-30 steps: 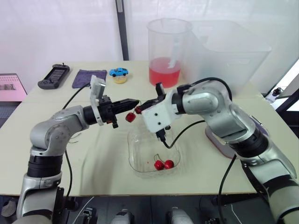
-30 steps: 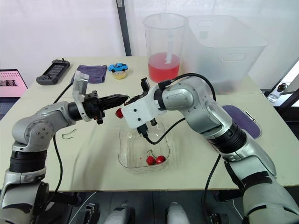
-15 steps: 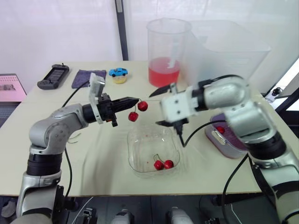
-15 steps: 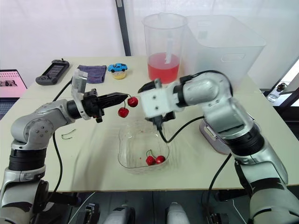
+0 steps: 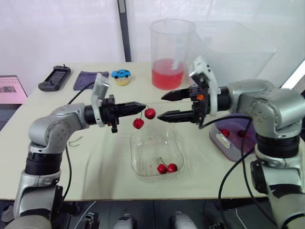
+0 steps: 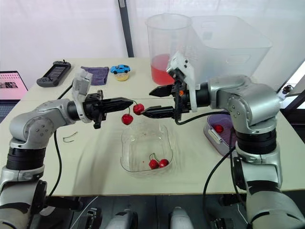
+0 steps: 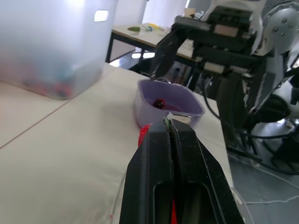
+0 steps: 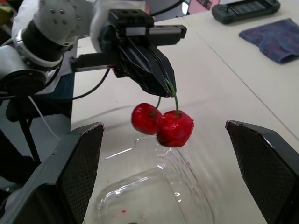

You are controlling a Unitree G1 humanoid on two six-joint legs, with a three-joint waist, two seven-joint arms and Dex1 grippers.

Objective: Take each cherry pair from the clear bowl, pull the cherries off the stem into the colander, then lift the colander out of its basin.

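A cherry pair (image 5: 144, 118) hangs by its green stem from my left gripper (image 5: 142, 105), which is shut on the stem above the far edge of the clear bowl (image 5: 143, 143). In the right wrist view the two cherries (image 8: 163, 123) dangle from the left gripper's fingers (image 8: 154, 65). My right gripper (image 5: 161, 107) stands open just right of the pair, pointing at it, with nothing between its fingers. Another cherry pair (image 5: 167, 168) lies in the bowl. The purple colander (image 5: 224, 143) sits at the right with cherries (image 5: 225, 132) inside.
A pitcher of red liquid (image 5: 169, 52) and a large translucent bin (image 5: 233, 52) stand at the back. A blue toy car (image 5: 121, 73), a purple cloth (image 5: 88, 78) and a black controller (image 5: 55, 78) lie at the back left. A loose stem (image 5: 75, 140) lies near my left arm.
My right gripper has opened and risen a little, turning to face the cherries. The left gripper still holds the pair, shifted slightly right.
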